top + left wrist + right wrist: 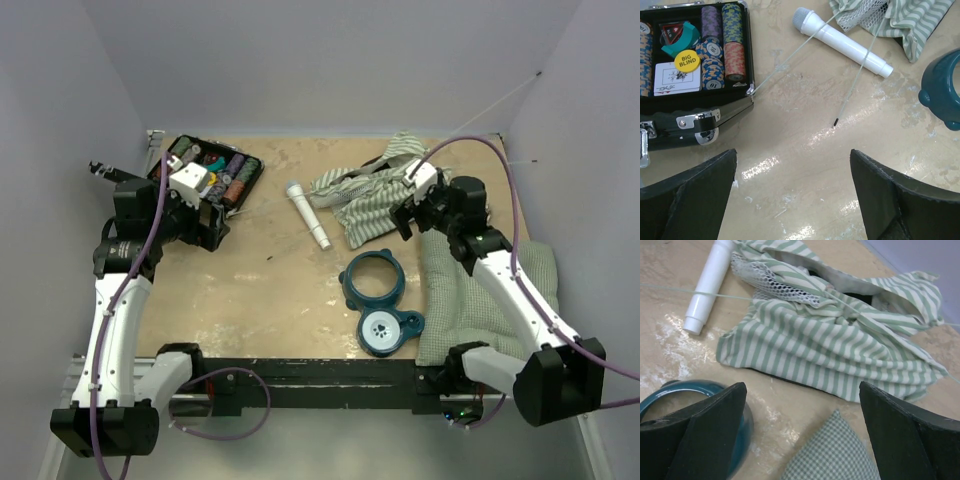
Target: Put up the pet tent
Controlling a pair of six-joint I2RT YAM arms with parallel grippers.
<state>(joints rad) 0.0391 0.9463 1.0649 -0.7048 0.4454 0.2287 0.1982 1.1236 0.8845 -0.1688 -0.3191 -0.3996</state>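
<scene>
Tabletop, from above: tan scuffed board [270, 290] boxed in by pale lilac walls [330, 60]; both my arms reach out over it.
Left hand, from above: my left hand [210, 228] hangs just beside the open poker chip case [215, 170], which lies beyond it to the left.
Right hand, from above: my right hand [408, 218] sits at the near right edge of the pet tent [365, 203], a crumpled striped heap; whether it is touching, I cannot tell.
Between my hands: a white toy microphone [308, 213], then the teal bowl stand [384, 309] nearer my bases; a green checked cushion [448, 295] lies under my right forearm.
Left wrist view: my left fingers [695, 190] are spread wide with nothing between them and bare table below. The chip case is ahead on the left, the microphone ahead. The tent's corner is far ahead on the right, with thin white poles [860, 71] running from it toward me.
Right wrist view: my right fingers [910, 430] are spread wide and empty. The tent lies collapsed straight ahead, its white mesh panel [775, 282] to the left. The bowl stand is by my left finger, and a cushion corner pokes in between the two fingers.
</scene>
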